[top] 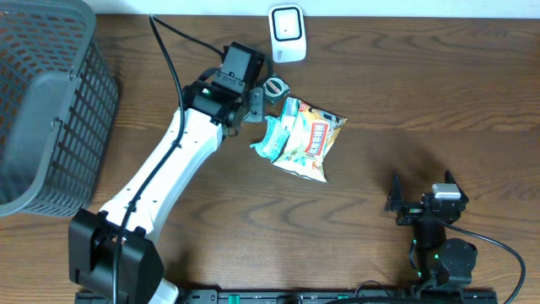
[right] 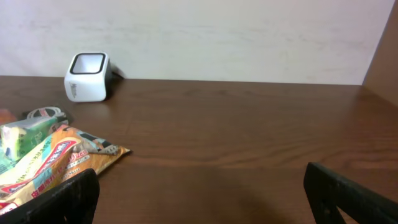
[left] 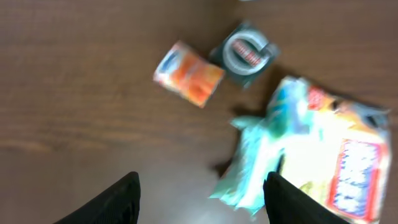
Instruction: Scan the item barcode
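Note:
A yellow-and-orange snack bag [top: 314,140] [left: 339,165] [right: 59,160] lies flat on the table, overlapping a teal packet [top: 272,140] [left: 256,160]. My left gripper [top: 253,110] [left: 202,202] hovers just left of them, open. Bare table shows between its fingers, and only the teal packet's corner reaches in by the right finger. A small orange packet [left: 188,73] and a dark round-topped item [top: 274,87] [left: 244,53] lie beyond. The white barcode scanner [top: 287,32] [right: 87,77] stands at the back edge. My right gripper [top: 422,196] [right: 205,199] stands open and holds nothing at the front right.
A grey mesh basket [top: 46,110] fills the far left of the table. A black cable [top: 169,59] runs from the back edge along the left arm. A pale wall rises right behind the scanner.

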